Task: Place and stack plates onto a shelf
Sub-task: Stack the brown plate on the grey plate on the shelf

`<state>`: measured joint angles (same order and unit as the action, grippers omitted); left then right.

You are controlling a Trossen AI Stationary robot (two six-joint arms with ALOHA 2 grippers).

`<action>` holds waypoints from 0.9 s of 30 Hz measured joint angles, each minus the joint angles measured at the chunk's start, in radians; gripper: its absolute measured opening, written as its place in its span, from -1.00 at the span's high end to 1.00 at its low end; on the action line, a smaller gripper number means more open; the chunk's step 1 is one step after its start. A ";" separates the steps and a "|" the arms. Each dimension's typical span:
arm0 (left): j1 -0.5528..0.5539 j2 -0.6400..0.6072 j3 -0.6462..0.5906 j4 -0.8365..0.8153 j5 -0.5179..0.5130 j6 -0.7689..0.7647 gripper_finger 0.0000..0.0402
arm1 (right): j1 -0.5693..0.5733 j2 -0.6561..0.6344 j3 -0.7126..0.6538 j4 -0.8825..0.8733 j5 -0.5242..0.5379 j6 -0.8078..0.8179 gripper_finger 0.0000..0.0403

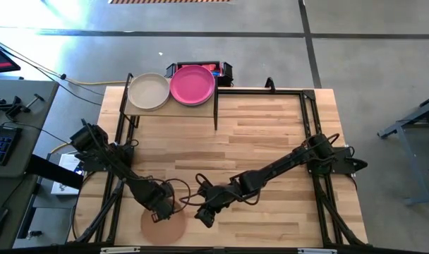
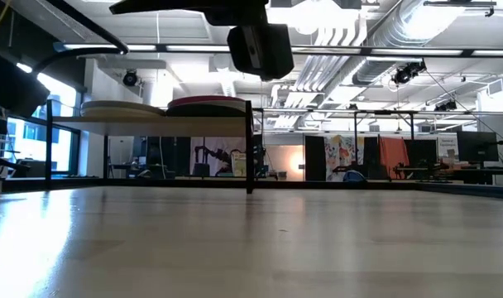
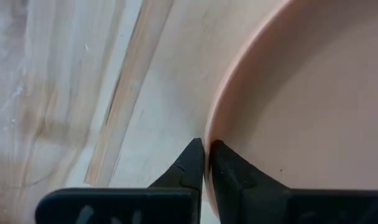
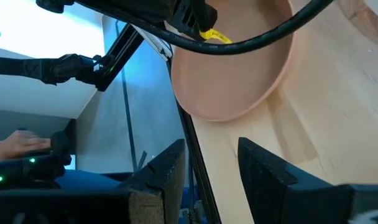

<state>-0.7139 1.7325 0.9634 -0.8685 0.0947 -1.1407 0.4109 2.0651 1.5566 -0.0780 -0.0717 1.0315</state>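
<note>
— What's on the shelf [image 1: 173, 107] from above?
— Two plates side by side at the table's [image 1: 271, 141] far left corner: a cream plate [image 1: 148, 91] and a magenta plate [image 1: 192, 85]. A peach plate [image 1: 163, 224] lies at the near edge, under the left gripper [image 1: 158, 209].
— And level with the table?
— Both shelf plates rest on the raised panel.
— The left wrist?
— Its fingers [image 3: 192, 165] are clenched on the peach plate's rim [image 3: 209, 134].
— The right wrist?
— The right gripper [image 4: 211, 165] stands released, just beside that plate, holding nothing.
</note>
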 joint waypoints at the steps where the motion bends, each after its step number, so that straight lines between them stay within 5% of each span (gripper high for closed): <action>1: 0.000 0.000 0.000 -0.001 0.004 0.000 0.96 | -0.003 0.000 0.000 0.000 0.000 -0.009 0.36; 12: 0.033 -0.036 -0.005 -0.003 0.054 -0.004 0.99 | -0.068 -0.053 0.000 -0.023 -0.061 -0.150 0.36; 27: 0.262 -0.341 -0.005 -0.049 -0.032 -0.024 1.00 | -0.189 -0.294 0.000 -0.372 -0.054 -0.454 0.36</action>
<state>-0.4523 1.3913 0.9585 -0.9179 0.0624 -1.1644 0.2215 1.7715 1.5562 -0.4501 -0.1256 0.5775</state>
